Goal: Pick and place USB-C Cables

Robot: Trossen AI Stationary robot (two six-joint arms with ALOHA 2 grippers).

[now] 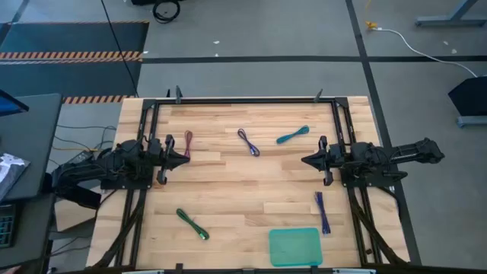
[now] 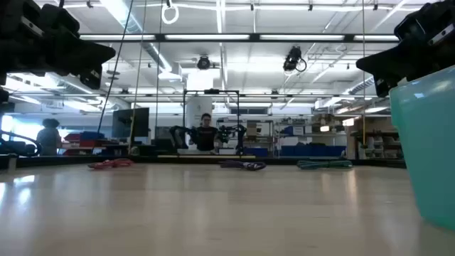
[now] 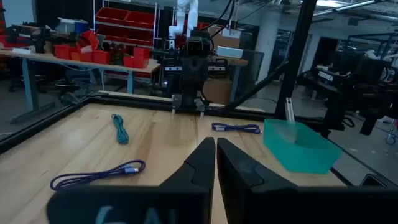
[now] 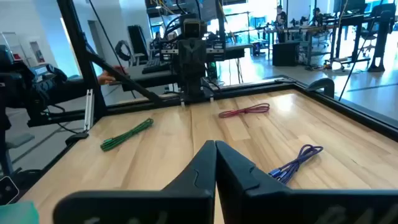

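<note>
Five cable bundles lie flat on the wooden table. The maroon cable lies just beyond my left gripper. The purple cable and the teal cable lie at the far middle. The green cable is near left, and the blue-violet cable near right. My left gripper and my right gripper hover shut at mid-table, facing each other and holding nothing.
A teal rectangular tray sits at the near edge, right of centre. A black metal frame runs along the table's far edge and sides. Bare wood lies between the two grippers. A person shows far off in the room.
</note>
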